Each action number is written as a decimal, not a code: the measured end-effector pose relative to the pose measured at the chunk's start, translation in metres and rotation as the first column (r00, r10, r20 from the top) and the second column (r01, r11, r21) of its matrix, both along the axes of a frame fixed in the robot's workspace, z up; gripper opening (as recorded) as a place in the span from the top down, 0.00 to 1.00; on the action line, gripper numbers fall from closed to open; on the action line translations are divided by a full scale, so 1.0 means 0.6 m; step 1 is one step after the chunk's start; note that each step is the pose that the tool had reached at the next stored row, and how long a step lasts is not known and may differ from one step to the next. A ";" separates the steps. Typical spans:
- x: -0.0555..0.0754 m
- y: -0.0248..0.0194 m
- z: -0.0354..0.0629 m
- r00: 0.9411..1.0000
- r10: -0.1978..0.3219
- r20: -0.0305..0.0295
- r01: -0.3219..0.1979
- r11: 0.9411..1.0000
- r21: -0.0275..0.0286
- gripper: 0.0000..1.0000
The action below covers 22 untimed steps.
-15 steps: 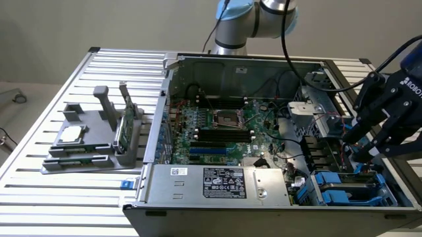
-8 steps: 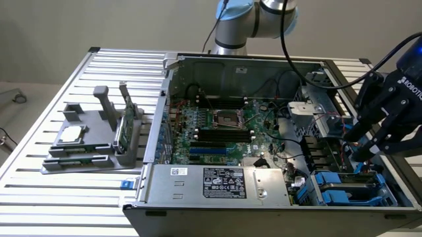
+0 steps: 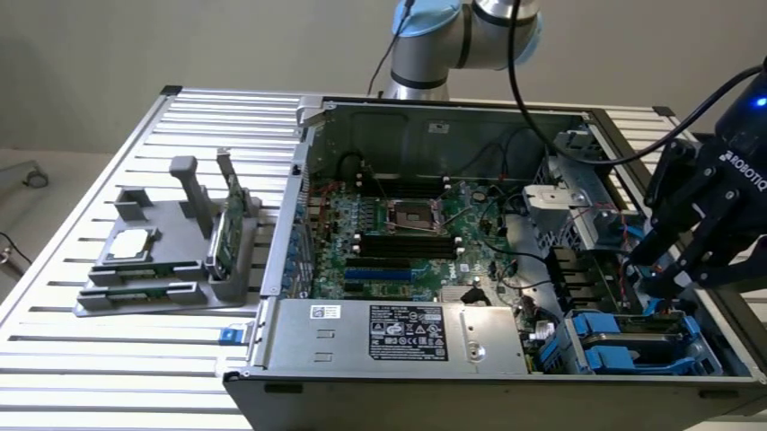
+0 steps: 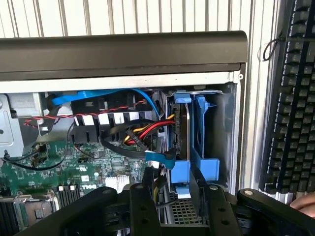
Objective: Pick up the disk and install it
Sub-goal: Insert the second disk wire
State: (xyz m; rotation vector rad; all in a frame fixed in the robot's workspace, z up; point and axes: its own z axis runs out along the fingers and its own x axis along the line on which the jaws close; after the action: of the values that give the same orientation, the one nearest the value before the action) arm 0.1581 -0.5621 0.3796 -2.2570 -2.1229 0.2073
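Note:
The disk (image 4: 181, 132) stands on edge in the drive bay at a corner of the open computer case, held in its blue carrier frame (image 4: 202, 147). Red, yellow and black cables (image 4: 147, 130) run up to its end. In the exterior view the blue carriers (image 3: 635, 346) sit low at that view's right. My gripper (image 3: 671, 278) hangs just above them, its black fingers spread apart. In the wrist view the gripper (image 4: 179, 189) straddles the near end of the carrier, with nothing lifted. I cannot tell whether a finger (image 4: 145, 201) touches the frame.
The case holds a motherboard (image 3: 396, 233) and a power supply (image 3: 396, 332). A grey fixture (image 3: 168, 251) with a chip and green sticks sits on the slatted table at the exterior view's left. A keyboard (image 4: 290, 98) lies beside the case, and a person's hand (image 4: 305, 204) is near it.

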 end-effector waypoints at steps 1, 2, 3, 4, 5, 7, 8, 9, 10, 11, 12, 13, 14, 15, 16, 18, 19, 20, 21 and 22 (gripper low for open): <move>0.000 0.0000 -0.002 1.000 0.000 0.002 0.000 1.000 -0.003 0.58; -0.001 0.0001 -0.003 1.000 0.000 0.005 0.000 1.000 -0.006 0.58; -0.001 0.0001 -0.005 1.000 0.000 0.007 0.000 1.000 -0.009 0.58; -0.001 0.0002 -0.007 1.000 0.000 0.009 0.000 1.000 -0.012 0.58; -0.001 0.0003 -0.009 1.000 0.000 0.010 0.000 1.000 -0.015 0.58; -0.002 0.0007 -0.012 1.000 0.000 0.013 0.000 1.000 -0.019 0.58; -0.002 0.0010 -0.014 1.000 0.000 0.015 0.000 1.000 -0.021 0.58; -0.002 0.0013 -0.015 1.000 0.000 0.016 0.000 1.000 -0.023 0.58; -0.003 0.0016 -0.017 1.000 0.000 0.018 0.000 1.000 -0.025 0.58; -0.003 0.0020 -0.018 1.000 0.000 0.019 0.000 1.000 -0.027 0.58; -0.003 0.0024 -0.019 1.000 0.000 0.020 0.000 1.000 -0.028 0.58; -0.003 0.0028 -0.020 1.000 0.000 0.021 0.000 1.000 -0.031 0.58; -0.003 0.0031 -0.021 1.000 0.000 0.022 0.000 0.999 -0.033 0.58; -0.003 0.0036 -0.022 1.000 0.000 0.023 0.000 0.999 -0.035 0.58; -0.003 0.0041 -0.023 1.000 0.001 0.023 0.000 0.999 -0.037 0.60; -0.003 0.0049 -0.024 1.000 0.001 0.025 0.000 0.999 -0.042 0.66; -0.003 0.0053 -0.025 1.000 0.001 0.025 0.000 0.999 -0.044 0.73; -0.003 0.0056 -0.026 1.000 0.001 0.026 0.000 0.999 -0.046 0.73; -0.003 0.0059 -0.026 1.000 0.001 0.026 0.001 0.999 -0.048 0.79; -0.003 0.0063 -0.027 1.000 0.001 0.026 0.000 0.999 -0.050 0.79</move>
State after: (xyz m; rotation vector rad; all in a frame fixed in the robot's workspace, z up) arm 0.1560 -0.5583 0.3634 -2.2990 -2.1544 0.2343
